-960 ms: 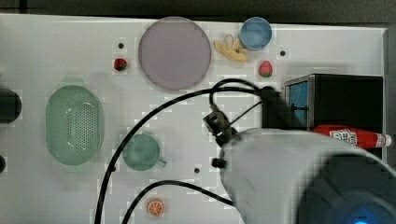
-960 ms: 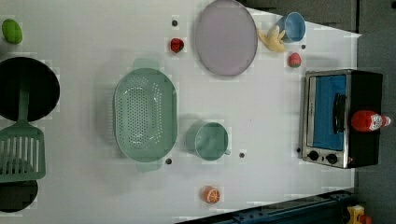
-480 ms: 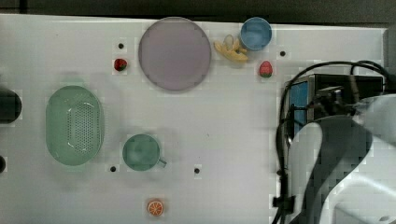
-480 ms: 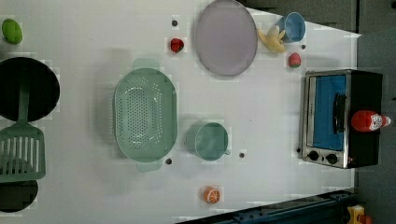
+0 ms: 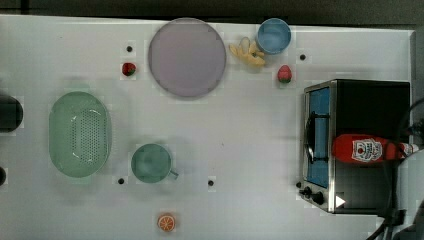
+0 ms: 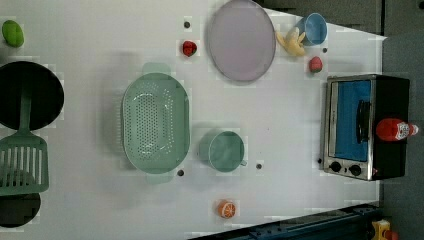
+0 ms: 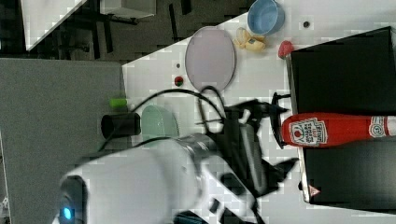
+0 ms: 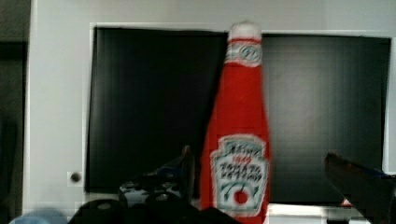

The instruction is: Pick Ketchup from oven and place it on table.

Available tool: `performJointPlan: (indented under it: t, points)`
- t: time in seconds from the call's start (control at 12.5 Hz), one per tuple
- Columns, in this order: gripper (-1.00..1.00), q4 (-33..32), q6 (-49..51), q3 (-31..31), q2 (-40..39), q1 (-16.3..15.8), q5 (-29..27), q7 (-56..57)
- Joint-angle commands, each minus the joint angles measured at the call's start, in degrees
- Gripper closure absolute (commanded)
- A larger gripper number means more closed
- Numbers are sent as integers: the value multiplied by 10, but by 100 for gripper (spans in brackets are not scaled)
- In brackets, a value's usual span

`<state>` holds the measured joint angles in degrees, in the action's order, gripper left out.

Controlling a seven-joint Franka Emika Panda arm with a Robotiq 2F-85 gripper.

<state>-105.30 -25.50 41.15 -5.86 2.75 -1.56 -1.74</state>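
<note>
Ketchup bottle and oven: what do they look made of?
Ketchup: likely plastic, smooth red body with a slight sheen, white printed label and white cap.
Oven: looks like metal, matte black top, brushed silver front frame; the door is blue-tinted and looks like glass; the small black knobs are probably plastic.

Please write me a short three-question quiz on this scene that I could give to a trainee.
1. True or false: the Ketchup lies on the black top of the oven.
2. In the top view, which item sits closest to the blue cup: (a) the orange slice, (b) the banana, (c) the green colander?
3. Fill in: in the wrist view the gripper is ____, one finger on each side of the bottle.

Key: 1 true; 2 b; 3 open.
</note>
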Motion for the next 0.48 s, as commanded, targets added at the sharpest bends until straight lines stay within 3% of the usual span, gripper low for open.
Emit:
performJointPlan:
  t: [0.08,0.48]
  points:
    - [-100,-8,-15,-22,-58,0,-62,-12]
    - [-100,-10,-58,-21,-124,10,-101,-12]
